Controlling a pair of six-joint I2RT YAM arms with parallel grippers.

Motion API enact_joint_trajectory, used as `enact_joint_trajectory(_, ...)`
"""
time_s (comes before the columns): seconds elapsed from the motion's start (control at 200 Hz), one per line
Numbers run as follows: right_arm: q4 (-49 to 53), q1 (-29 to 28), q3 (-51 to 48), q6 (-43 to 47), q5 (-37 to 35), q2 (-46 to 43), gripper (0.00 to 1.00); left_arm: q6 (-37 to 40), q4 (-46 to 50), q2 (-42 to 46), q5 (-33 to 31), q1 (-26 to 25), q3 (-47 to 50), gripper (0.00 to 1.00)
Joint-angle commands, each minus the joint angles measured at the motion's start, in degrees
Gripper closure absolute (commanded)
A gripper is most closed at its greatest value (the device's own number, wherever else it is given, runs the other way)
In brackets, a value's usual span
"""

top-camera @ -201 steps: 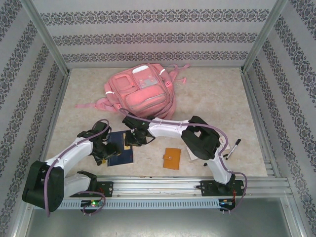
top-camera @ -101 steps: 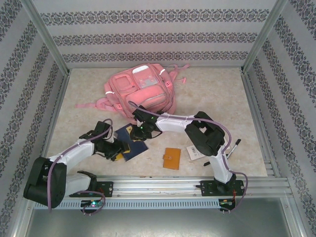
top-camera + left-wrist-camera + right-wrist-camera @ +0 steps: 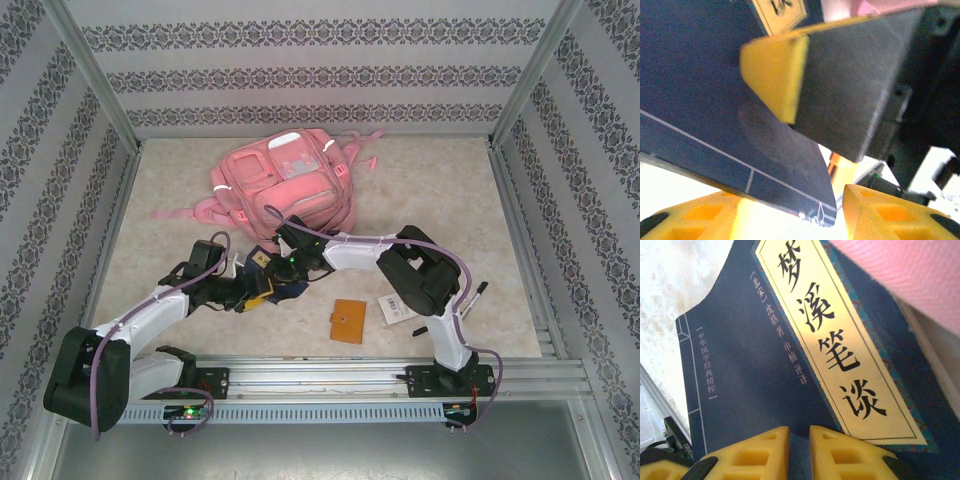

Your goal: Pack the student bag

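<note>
The student bag (image 3: 280, 185) is a pink backpack lying at the back of the table, and its pink fabric (image 3: 920, 280) fills the upper right of the right wrist view. A dark blue book (image 3: 288, 291) with a cream title strip (image 3: 835, 340) is lifted at a tilt just in front of the bag. My right gripper (image 3: 278, 268) (image 3: 799, 440) is shut on the book's edge. My left gripper (image 3: 252, 292) (image 3: 795, 210) is open below the book (image 3: 700, 100). The book's corner hangs between its yellow fingers (image 3: 890, 215) without being pinched.
An orange wallet (image 3: 348, 320) lies on the table right of the book. A white card (image 3: 397, 308) lies beyond it, partly under the right arm. A black pen (image 3: 478, 295) lies near the right rail. Patterned walls close in the back and sides.
The book lay flat a second ago and is now raised and tilted nearer the bag in my right gripper. My left gripper has slid right beneath it and its jaws have narrowed.
</note>
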State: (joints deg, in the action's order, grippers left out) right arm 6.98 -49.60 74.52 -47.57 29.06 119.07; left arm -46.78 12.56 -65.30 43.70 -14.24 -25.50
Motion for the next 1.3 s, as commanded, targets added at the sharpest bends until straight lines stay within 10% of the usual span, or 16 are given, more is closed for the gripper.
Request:
enact_joint_trajectory(0.0,2.37,-1.36,-2.86,-0.20,5.64,0.31,0.81,0.28,-0.13,-1.14,-9.67,0.18,-3.20,0.48)
enact_joint_trajectory(0.185,-0.56,-1.37,-4.09,-1.57,6.84,0.34,0.82,-2.55,4.22,-5.14,-17.10,0.20,-4.39,0.46)
enact_joint_trajectory(0.59,-7.50,-1.74,-6.53,-2.32,8.34,-4.34,0.75,-1.21,5.40,-7.70,-22.38,0.18,-9.21,1.00)
enact_joint_trajectory(0.899,-5.99,0.76,-10.71,7.29,-0.55,-20.34,0.56,7.33,13.19,3.41,-23.68,0.44,-13.54,1.00)
enact_joint_trajectory(1.119,-5.09,5.26,-19.33,20.26,-6.56,-38.14,0.41,19.00,14.62,12.54,-11.92,0.40,-19.11,1.00)
enact_joint_trajectory(1.294,-13.71,12.38,-30.55,30.85,1.31,-54.20,0.27,22.33,-3.76,16.33,10.19,0.22,-18.75,1.00)
